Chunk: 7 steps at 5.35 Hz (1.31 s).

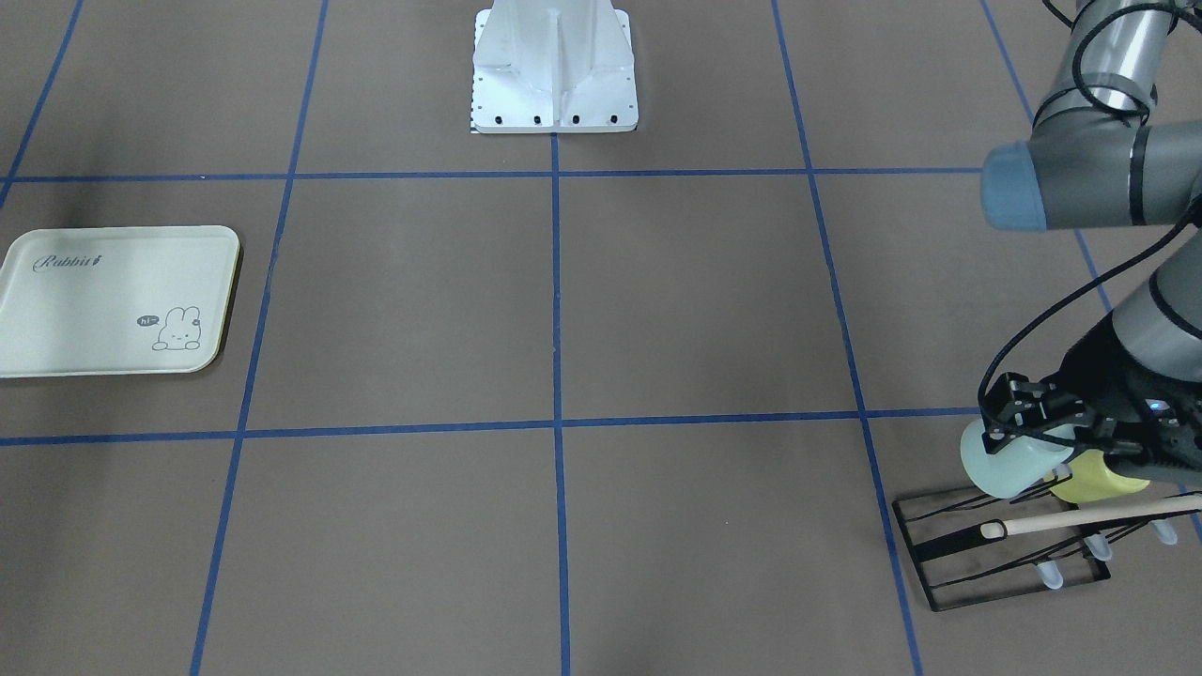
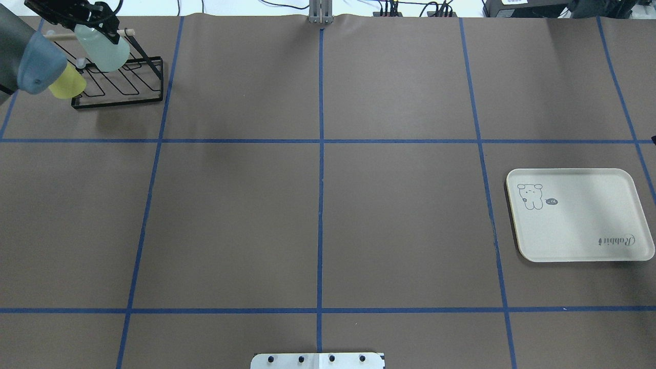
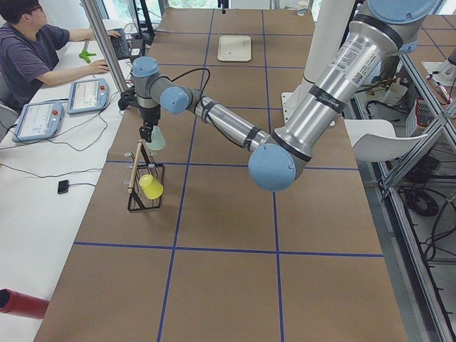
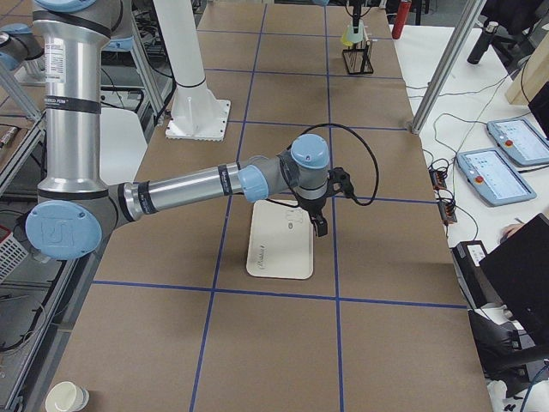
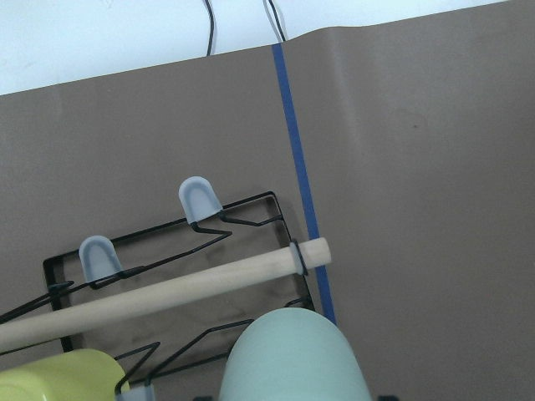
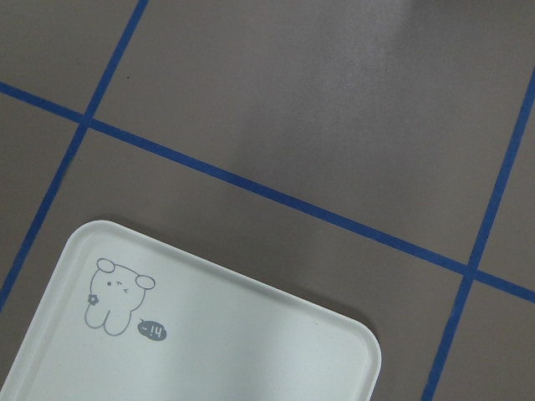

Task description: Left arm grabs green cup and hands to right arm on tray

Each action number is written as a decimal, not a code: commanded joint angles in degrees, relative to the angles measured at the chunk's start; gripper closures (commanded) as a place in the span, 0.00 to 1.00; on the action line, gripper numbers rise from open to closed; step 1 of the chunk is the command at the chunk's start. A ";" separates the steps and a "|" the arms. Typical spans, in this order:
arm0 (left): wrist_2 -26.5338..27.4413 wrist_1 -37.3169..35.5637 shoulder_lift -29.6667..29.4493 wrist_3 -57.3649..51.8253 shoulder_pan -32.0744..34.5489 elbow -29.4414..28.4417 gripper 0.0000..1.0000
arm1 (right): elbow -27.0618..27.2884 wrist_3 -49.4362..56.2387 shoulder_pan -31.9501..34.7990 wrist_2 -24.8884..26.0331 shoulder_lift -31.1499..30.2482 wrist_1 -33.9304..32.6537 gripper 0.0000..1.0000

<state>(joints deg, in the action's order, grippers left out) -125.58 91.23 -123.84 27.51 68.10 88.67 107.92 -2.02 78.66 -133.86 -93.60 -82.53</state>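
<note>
Pinching green cup [image 1: 1009,465] with left fingers [image 1: 1024,408] over black rack [image 2: 118,101] near bench [image 2: 230,215] far corner, just beside yellow cup [image 1: 1094,479]. Hovering right fingers [image 4: 319,225] over tray [image 1: 56,357] edge, well apart at opposite bench end; fingers spread.

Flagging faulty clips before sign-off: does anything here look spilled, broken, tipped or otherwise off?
Nothing stands out. The left gripper holds the green cup tilted above the black rack; the yellow cup sits on the rack, and the tray lies flat, with no visible spill or damage.
</note>
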 commanded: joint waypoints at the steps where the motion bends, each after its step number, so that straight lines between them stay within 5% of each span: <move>1: -0.19 -2.99 1.49 4.00 -0.33 6.33 0.72 | -0.16 -2.35 0.00 -2.26 0.35 -0.09 0.00; 3: -0.37 4.96 1.67 19.17 -1.64 7.92 0.72 | 0.01 -18.66 -0.17 -10.25 4.99 1.57 0.01; 7: -0.19 10.89 3.43 47.75 -11.21 20.12 0.71 | -0.78 -67.82 -6.57 -7.32 6.67 38.07 0.01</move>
<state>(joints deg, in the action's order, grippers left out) -125.77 101.21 -120.46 68.88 58.86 105.89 107.41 -57.78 73.90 -142.91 -87.95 -52.82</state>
